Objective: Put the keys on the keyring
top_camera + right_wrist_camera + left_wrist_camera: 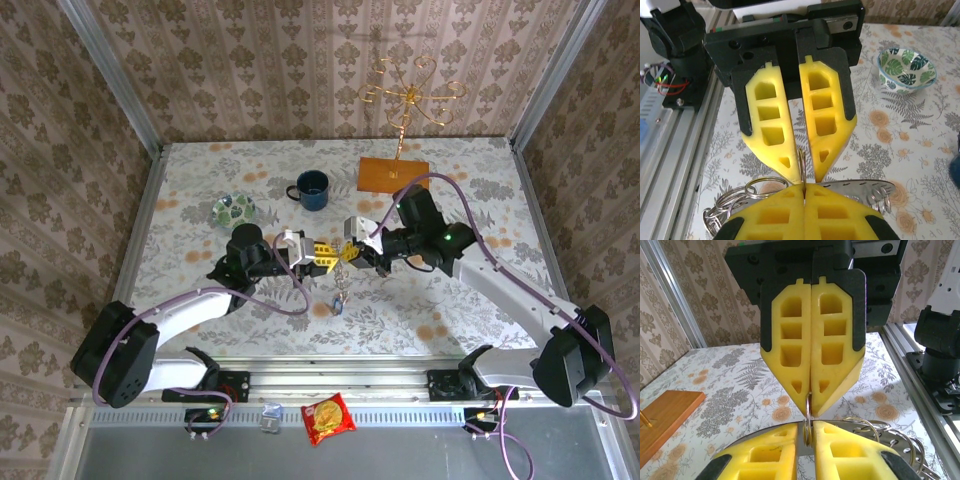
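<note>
Both grippers meet tip to tip above the middle of the table. My right gripper (352,252) (804,192) is shut on a small split ring (802,159) (808,412) that stands on edge. My left gripper (322,256) (807,432) faces it with its yellow fingers a narrow gap apart. The same small ring sits in that gap, and the pads stand just off it. The keyring (867,186) (837,423), a flat grey metal band with holes, lies across under the fingertips and carries several small rings (725,210). A bunch hangs below the grippers, with a blue key (338,306) in it.
A blue mug (312,189) and a green-patterned ceramic bowl (235,210) (906,67) stand behind the grippers. At the back right is the gold wire stand (408,98) on its wooden base (393,173) (665,415). A red snack packet (328,417) lies on the front rail.
</note>
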Controlling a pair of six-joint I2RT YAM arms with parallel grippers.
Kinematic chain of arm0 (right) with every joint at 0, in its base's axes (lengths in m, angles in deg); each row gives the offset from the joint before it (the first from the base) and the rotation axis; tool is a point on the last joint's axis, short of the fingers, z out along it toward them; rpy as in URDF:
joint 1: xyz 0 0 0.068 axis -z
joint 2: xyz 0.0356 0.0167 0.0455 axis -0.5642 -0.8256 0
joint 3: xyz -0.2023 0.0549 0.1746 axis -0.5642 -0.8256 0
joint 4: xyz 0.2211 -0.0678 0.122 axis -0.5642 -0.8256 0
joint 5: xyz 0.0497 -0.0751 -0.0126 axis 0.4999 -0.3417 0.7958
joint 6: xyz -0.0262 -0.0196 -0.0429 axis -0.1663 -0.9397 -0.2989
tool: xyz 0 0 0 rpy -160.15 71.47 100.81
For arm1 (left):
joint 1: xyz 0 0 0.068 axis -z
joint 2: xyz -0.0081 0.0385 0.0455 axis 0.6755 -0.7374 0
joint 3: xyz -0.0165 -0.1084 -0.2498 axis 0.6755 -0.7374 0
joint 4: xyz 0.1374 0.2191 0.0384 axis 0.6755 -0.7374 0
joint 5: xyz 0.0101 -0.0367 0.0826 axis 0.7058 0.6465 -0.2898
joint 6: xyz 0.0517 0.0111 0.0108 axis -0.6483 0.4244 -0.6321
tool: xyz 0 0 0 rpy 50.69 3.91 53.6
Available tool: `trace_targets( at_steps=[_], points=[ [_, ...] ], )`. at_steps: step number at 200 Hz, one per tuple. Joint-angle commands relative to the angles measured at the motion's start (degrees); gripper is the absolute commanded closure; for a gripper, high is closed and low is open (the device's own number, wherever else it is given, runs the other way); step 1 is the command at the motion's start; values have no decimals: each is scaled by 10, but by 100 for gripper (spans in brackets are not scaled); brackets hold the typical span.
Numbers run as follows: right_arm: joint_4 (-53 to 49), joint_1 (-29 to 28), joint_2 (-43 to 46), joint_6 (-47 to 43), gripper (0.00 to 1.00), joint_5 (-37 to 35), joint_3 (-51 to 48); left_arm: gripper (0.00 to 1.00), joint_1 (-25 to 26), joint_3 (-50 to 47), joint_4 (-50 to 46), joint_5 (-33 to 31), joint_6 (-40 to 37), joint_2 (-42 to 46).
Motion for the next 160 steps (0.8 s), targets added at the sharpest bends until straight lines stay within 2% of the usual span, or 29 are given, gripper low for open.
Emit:
trace_targets(
  at_steps=[1, 82, 121, 139, 160],
  points=[
    [-62, -12, -10, -39, 100, -18, 32, 84, 0, 21, -18, -3, -21, 12],
    [-93, -25, -25, -54, 100, -39, 54, 84, 0, 25, -20, 6, -22, 9],
    [-76, -26, -20, -41, 100, -18, 49, 92, 2, 28, -40, 6, -35, 6],
    [-53, -26, -16, -31, 100, -10, 44, 100, 4, 28, -51, 8, -42, 4],
    [-40, -26, -17, -24, 100, -24, 35, 100, 5, 26, -53, 6, -45, 5]
  ],
)
